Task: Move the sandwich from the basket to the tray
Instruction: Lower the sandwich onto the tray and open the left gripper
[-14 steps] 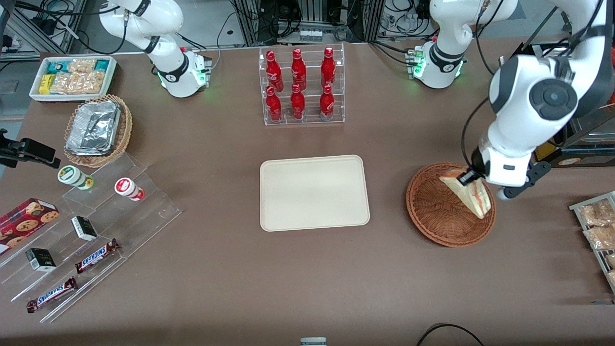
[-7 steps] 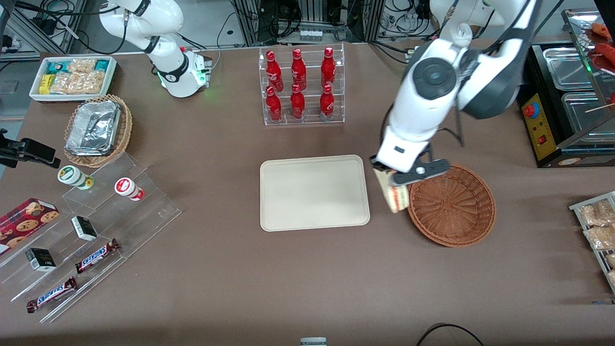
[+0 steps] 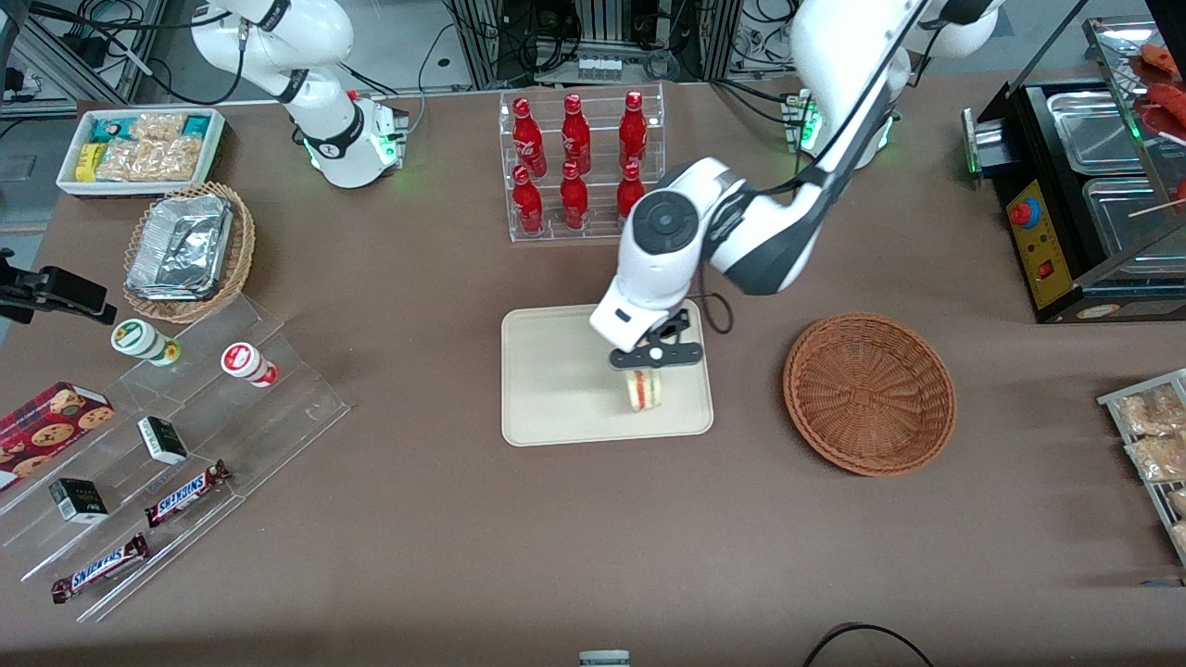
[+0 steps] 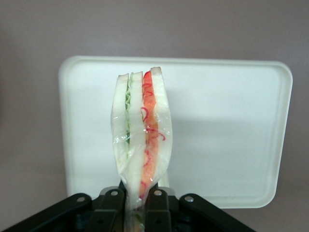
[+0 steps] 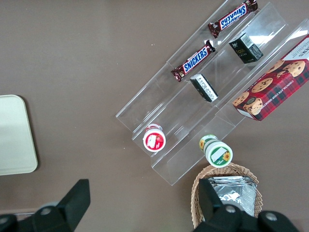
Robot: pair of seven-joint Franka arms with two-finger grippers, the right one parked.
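Brown tabletop runs wide under everything, with a cable-strewn rack area at its edge farthest from the front camera. Over it the sandwich hangs edge-down, a wrapped wedge of pale bread with green and red filling showing along its edge, pinched at one narrow end by the gripper. In the wrist view the two black fingers press tight against the bread on both sides, and the sandwich stands out from between them, pointing away from the camera with the tray spread beneath it. Seen from the front, the sandwich is over the part of the tray that lies toward the working arm's end, close to the rim nearest the front camera; whether it touches the tray floor I cannot tell. The gripper sits directly above the sandwich, between it and the white wrist of the left arm.

The basket of reddish-brown wicker sits beside the tray, toward the working arm's end of the table, apart from it. A clear rack of red bottles stands farther from the front camera than the tray.
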